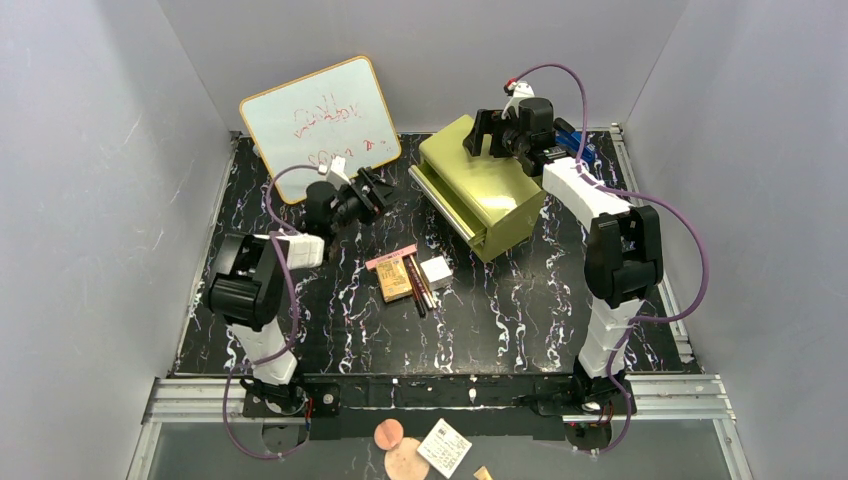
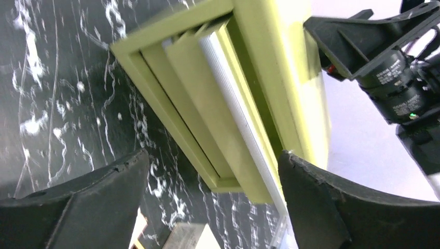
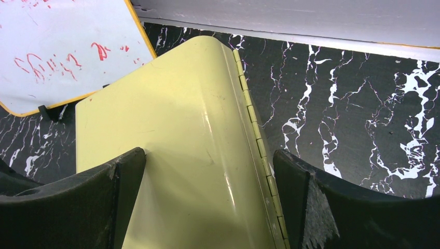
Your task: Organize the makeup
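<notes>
At centre — 1 palette (image 1: pixel 394 281), 1 box (image 1: pixel 436 272).

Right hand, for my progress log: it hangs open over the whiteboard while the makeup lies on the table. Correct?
Not quite: the right wrist view shows the right hand hanging open over the olive-yellow chest, not the whiteboard. The makeup does lie on the table.

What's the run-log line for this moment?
left pincer: open, facing chest front | right pincer: open over chest top | makeup: loose on table
</notes>
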